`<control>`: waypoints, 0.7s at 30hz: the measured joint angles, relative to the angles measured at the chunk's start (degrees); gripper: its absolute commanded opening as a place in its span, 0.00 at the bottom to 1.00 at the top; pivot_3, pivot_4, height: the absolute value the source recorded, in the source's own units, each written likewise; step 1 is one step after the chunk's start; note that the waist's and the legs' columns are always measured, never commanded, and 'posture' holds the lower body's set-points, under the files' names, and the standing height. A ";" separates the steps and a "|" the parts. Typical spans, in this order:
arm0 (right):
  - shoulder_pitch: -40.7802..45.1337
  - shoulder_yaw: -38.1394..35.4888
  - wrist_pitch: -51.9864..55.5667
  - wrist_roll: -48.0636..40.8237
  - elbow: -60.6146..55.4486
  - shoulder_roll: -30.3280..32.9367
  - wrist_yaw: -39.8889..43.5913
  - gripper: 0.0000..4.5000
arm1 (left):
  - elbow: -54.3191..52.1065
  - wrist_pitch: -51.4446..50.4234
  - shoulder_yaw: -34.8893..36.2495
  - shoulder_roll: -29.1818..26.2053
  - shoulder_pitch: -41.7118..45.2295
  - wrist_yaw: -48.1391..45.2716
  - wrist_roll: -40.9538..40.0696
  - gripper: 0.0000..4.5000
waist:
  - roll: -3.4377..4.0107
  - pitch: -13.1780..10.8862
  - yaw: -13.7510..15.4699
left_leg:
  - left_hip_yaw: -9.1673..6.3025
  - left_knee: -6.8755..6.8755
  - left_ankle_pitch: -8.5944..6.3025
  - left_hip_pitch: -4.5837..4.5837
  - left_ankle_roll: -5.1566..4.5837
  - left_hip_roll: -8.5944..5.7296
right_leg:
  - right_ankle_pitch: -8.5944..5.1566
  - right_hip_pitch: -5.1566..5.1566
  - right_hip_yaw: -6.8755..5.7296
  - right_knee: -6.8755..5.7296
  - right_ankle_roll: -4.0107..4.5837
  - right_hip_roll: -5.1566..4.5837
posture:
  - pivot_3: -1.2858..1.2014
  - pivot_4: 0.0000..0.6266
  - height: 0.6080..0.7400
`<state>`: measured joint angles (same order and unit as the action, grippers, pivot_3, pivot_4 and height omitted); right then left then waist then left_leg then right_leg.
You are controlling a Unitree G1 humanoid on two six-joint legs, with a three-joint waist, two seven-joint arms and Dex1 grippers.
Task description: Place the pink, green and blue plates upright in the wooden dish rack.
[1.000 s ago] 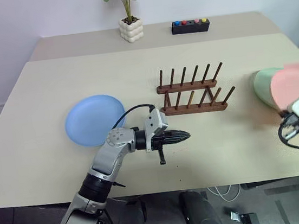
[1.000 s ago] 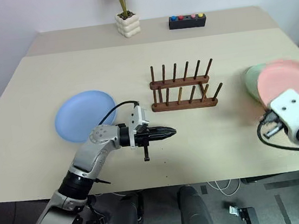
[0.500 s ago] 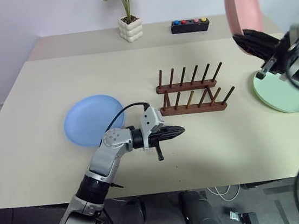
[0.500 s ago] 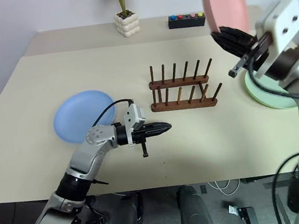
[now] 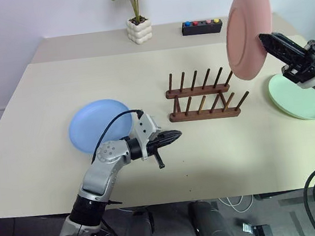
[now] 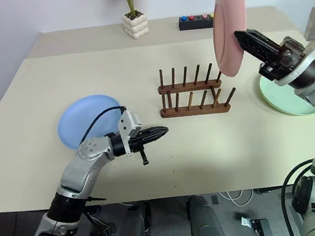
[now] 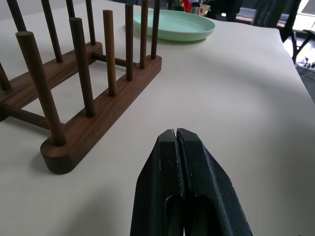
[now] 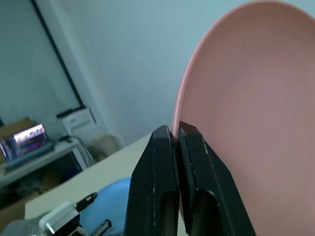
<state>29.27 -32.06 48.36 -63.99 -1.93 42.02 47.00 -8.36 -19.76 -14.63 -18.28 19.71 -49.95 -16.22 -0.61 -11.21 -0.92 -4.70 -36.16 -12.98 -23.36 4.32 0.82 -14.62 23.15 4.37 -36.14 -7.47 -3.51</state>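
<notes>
The pink plate [image 5: 248, 29] stands on edge in the air above the rack's [image 5: 204, 97] right end, pinched at its rim by the right gripper [image 5: 267, 41]. The green plate [image 5: 298, 96] lies right of the rack, the blue plate [image 5: 98, 124] left. The left gripper [image 5: 174, 134], pressed together and empty, hovers beside the blue plate.

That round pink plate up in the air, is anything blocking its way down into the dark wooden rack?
Nothing visible does. The round salmon-pink plate, pinched at its rim by the right tool, hangs above the right end of the dark wooden peg rack, whose slots hold nothing.
</notes>
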 measured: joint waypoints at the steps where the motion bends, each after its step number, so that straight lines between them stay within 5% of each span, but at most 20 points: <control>1: -0.36 -0.08 0.43 -0.73 0.01 0.00 0.00 0.01 | -0.32 -0.01 0.01 -0.14 -0.10 0.05 -0.13 0.00 | 0.00 0.00 -0.03 | 0.00 0.00 0.00 0.00 0.00 0.01 | 0.00 0.00 0.00 0.00 0.00 0.01 | 0.52 0.24 0.92; 21: -1.75 -0.29 3.61 -4.41 7.37 0.23 -0.55 0.01 | -0.85 -0.06 0.11 -0.50 -0.37 0.58 -0.70 0.00 | 0.00 0.00 -0.04 | 0.01 -0.01 0.00 -0.01 0.00 0.00 | 0.00 0.00 0.01 0.01 0.00 0.01 | 0.52 0.24 0.92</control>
<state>27.51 -32.35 51.97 -68.40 5.44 42.25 46.45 -9.20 -19.82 -14.52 -18.78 19.34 -49.38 -16.93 -0.61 -11.21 -0.96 -4.69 -36.17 -12.98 -23.36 4.32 0.82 -14.62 23.16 4.38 -36.13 -7.47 -3.50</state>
